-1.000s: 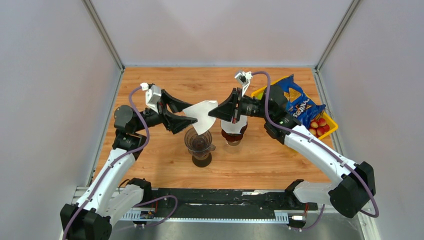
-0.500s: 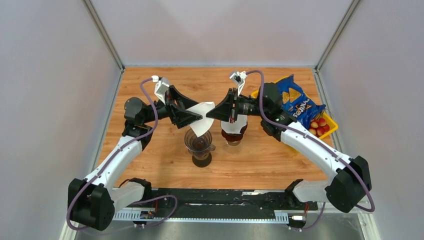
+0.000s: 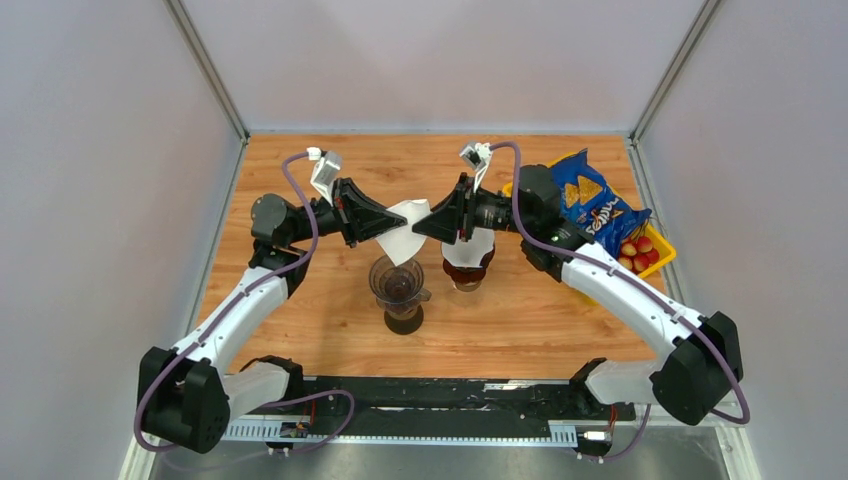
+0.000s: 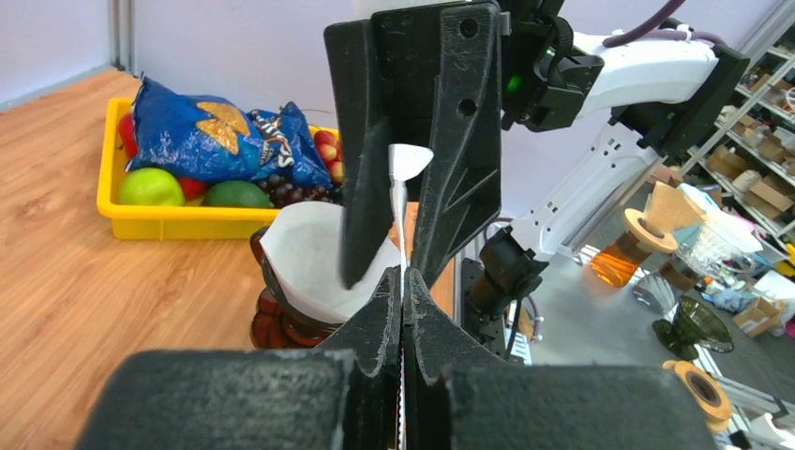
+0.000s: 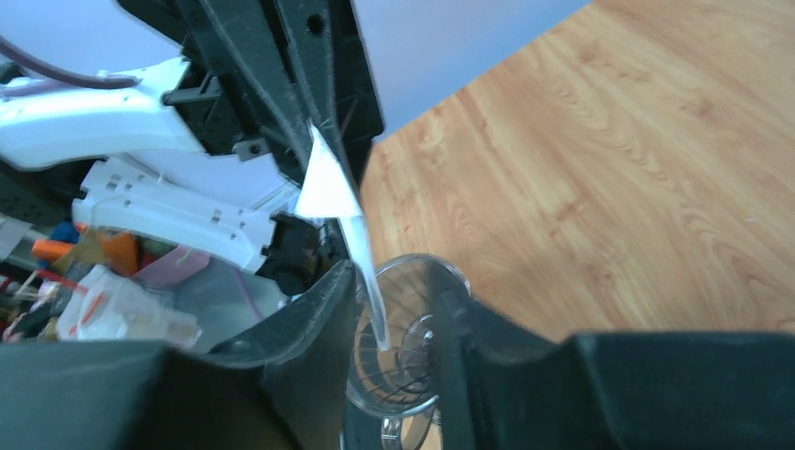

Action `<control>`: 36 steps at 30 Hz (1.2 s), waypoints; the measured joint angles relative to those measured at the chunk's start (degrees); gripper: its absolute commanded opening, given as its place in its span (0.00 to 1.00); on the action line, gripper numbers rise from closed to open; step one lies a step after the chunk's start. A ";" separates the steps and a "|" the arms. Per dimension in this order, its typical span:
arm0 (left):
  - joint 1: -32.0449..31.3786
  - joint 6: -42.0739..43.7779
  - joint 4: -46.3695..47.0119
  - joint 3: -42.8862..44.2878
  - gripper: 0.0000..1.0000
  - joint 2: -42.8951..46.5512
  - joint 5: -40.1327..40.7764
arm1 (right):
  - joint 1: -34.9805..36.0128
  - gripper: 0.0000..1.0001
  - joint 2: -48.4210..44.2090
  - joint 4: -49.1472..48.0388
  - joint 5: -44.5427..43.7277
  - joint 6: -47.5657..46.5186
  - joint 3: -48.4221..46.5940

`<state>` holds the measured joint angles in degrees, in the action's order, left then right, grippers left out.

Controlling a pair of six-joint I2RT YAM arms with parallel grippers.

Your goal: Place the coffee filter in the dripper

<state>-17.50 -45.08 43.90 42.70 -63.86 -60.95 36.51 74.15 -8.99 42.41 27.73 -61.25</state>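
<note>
Coffee filter is not yet seated. Nearest you, the dripper stands empty; above and just beyond it the filter hangs pinched in the left gripper, with the right gripper narrowly parted around its other edge. Opening and lowering it are left to do.

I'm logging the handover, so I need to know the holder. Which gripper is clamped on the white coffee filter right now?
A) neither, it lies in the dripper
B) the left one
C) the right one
B: in the left wrist view the left gripper is pressed shut on the edge of the coffee filter, while the right gripper has its fingers apart around it.
</note>
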 measured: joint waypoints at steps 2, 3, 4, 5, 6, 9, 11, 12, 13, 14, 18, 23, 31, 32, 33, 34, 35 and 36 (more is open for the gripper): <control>0.00 0.52 -0.48 0.00 0.00 0.33 0.28 | 0.00 0.67 -0.61 1.42 -2.19 -1.07 0.02; 0.00 0.85 -0.98 0.00 0.00 0.66 0.46 | -0.02 0.73 -1.42 2.25 -4.17 -2.21 0.22; 0.00 1.53 -1.77 0.00 0.00 1.14 0.66 | -0.02 0.78 -2.45 2.95 -5.81 -2.75 0.48; 0.00 2.36 -2.89 0.00 0.00 1.75 1.03 | -0.02 0.81 -3.56 3.30 -7.56 -3.30 0.85; 0.00 2.78 -3.17 0.00 0.00 2.36 1.11 | -0.02 0.84 -4.98 3.63 -9.38 -3.91 1.33; -0.04 5.11 -5.40 0.00 0.00 4.48 1.97 | -0.07 0.88 -9.75 4.26 -15.21 -5.73 2.86; -0.04 6.14 -6.25 0.00 0.00 5.55 2.32 | -0.07 0.88 -12.24 4.33 -18.86 -6.51 3.50; -0.04 6.60 -6.54 0.00 0.00 6.01 2.49 | -0.07 0.88 -12.98 4.35 -20.26 -6.86 3.61; -0.04 6.97 -6.82 0.00 0.00 6.38 2.62 | -0.07 0.88 -13.64 4.39 -21.77 -7.23 3.69; -0.04 7.28 -6.97 0.00 0.00 6.64 2.73 | -0.07 0.88 -13.86 4.42 -22.60 -7.50 3.69; -0.04 8.02 -7.61 0.00 0.00 6.80 3.02 | -0.07 0.88 -13.29 4.76 -24.11 -8.37 3.69; -0.04 8.20 -8.20 0.00 0.00 6.80 3.02 | -0.07 0.88 -11.67 6.38 -25.22 -8.59 3.69; -0.04 8.50 -8.55 0.00 0.00 6.80 3.13 | -0.07 0.88 -9.25 6.56 -22.69 -8.57 3.45; -0.04 8.59 -8.68 0.00 0.00 6.80 3.21 | -0.07 0.88 -8.94 6.60 -21.99 -8.57 3.39; -0.04 8.74 -8.96 0.00 0.00 6.80 3.28 | -0.07 0.88 -8.70 6.64 -21.27 -8.59 3.30; -0.04 8.85 -9.07 0.00 0.00 6.78 3.30 | -0.07 0.88 -8.41 6.69 -20.39 -8.57 3.15; -0.04 9.03 -9.27 0.00 0.00 6.75 3.41 | -0.07 0.88 -8.20 6.69 -19.67 -8.57 3.02; -0.04 9.14 -9.42 0.00 0.00 6.73 3.45 | -0.07 0.88 -7.98 6.69 -18.91 -8.57 2.82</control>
<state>-17.54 -35.94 34.48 42.70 -57.12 -57.49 36.45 66.17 -2.31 23.51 19.16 -58.43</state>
